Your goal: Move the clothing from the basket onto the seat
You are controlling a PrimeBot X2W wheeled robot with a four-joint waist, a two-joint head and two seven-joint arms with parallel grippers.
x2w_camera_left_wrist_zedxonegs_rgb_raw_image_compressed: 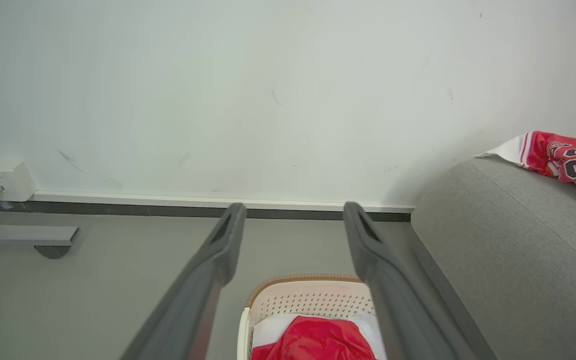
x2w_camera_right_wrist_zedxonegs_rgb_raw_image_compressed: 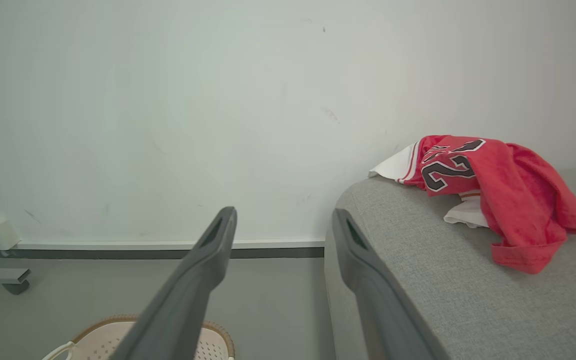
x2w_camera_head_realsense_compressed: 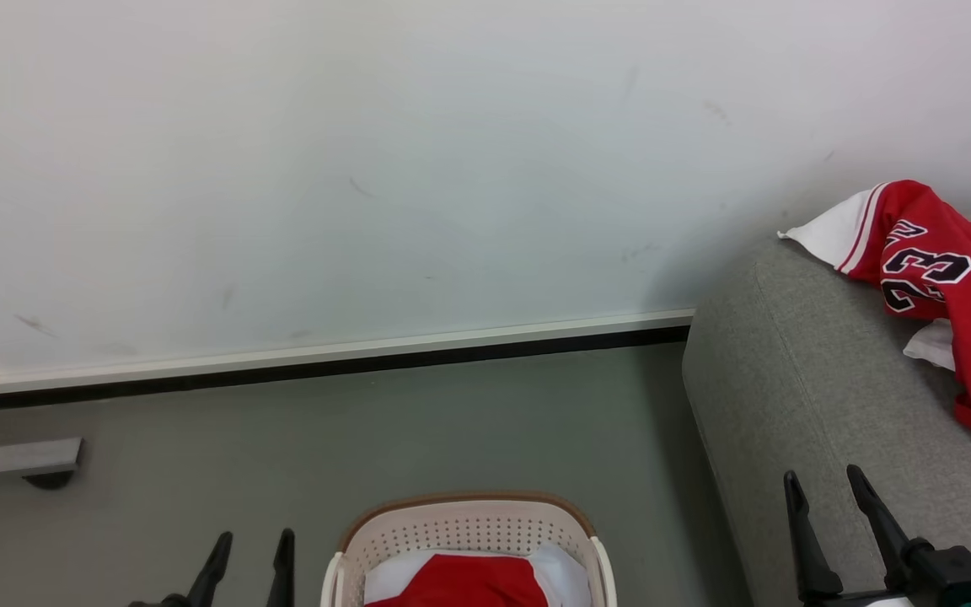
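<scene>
Grey matte floor (x2w_camera_head_realsense_compressed: pixel 452 421) before me carries the large grey fabric-upholstered sofa (x2w_camera_head_realsense_compressed: pixel 789 405) with rounded edges. Left of the sofa, near it but apart, I note the cream-white perforated plastic laundry basket (x2w_camera_head_realsense_compressed: pixel 469 531) with a brown rim. Far left of the sofa: flat grey foot (x2w_camera_head_realsense_compressed: pixel 18 458) on a dark pad. On the sofa, near its left end: crumpled red shiny jersey (x2w_camera_head_realsense_compressed: pixel 949 287), "23" in black and white, white trim.

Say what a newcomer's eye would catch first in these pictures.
The red jersey numbered 23, crumpled on the grey sofa at right, stands out first. More red cloth lies in the white basket on the floor below, between the left gripper and right gripper, both open.
</scene>
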